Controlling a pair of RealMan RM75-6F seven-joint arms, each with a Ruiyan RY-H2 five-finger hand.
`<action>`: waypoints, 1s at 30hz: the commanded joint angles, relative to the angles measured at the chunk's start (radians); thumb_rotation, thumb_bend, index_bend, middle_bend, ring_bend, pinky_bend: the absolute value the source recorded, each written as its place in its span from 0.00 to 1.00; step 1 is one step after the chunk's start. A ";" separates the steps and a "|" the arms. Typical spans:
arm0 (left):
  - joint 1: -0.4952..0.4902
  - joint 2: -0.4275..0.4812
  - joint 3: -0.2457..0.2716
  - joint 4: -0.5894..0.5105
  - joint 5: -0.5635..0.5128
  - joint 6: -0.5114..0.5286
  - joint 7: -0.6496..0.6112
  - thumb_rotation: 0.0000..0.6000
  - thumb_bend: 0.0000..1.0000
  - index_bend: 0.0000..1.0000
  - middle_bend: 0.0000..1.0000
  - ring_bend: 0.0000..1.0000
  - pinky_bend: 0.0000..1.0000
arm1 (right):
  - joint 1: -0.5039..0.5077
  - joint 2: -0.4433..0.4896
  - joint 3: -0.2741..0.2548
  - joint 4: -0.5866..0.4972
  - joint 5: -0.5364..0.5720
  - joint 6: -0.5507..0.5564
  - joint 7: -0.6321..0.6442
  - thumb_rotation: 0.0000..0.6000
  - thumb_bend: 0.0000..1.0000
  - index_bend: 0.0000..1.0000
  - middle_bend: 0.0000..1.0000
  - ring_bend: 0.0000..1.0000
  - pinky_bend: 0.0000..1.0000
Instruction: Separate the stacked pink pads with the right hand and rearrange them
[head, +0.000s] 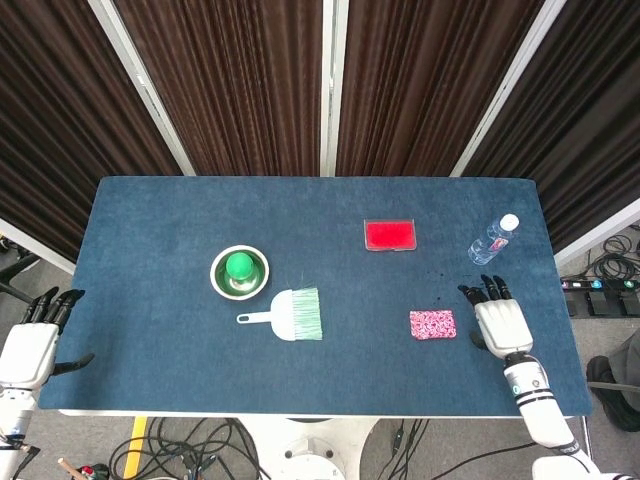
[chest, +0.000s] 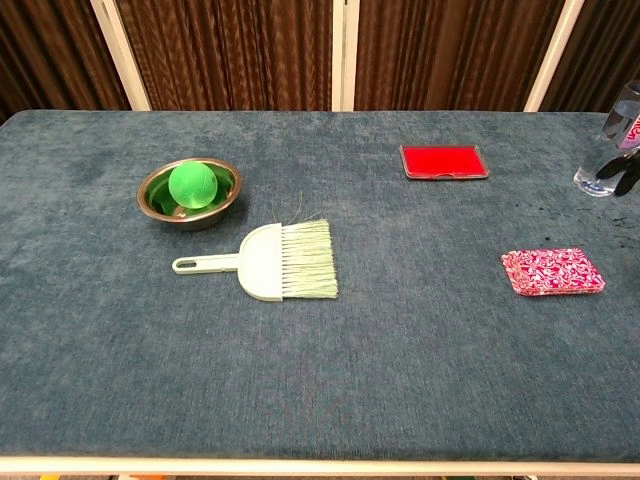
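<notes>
Hovering at the lower right of the frame, the right hand (head: 502, 325) spreads empty fingers just beside the stacked pink pads (head: 433, 324) on the tabletop (head: 160, 230)

I work in what looks like a lab or test room. My table (head: 150, 215) wears a blue cloth and stands before dark brown curtains (head: 230, 80) hung between white frame bars (head: 328, 85). Loose cables (head: 190, 440) tangle on the floor beneath it, with a power strip (head: 600, 285) at one side.
</notes>
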 joint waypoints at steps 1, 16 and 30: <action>-0.001 -0.003 0.003 0.010 0.008 0.001 -0.020 1.00 0.00 0.10 0.12 0.01 0.12 | 0.019 -0.031 -0.003 0.010 0.036 -0.020 -0.040 1.00 0.15 0.20 0.25 0.04 0.02; 0.012 0.002 0.007 0.038 0.009 0.017 -0.069 1.00 0.00 0.10 0.12 0.01 0.12 | 0.081 -0.108 -0.005 0.022 0.163 -0.058 -0.169 1.00 0.15 0.24 0.25 0.04 0.00; 0.013 0.003 0.013 0.038 0.019 0.020 -0.070 1.00 0.00 0.10 0.12 0.01 0.12 | 0.120 -0.146 -0.015 0.043 0.190 -0.077 -0.167 1.00 0.15 0.25 0.27 0.04 0.00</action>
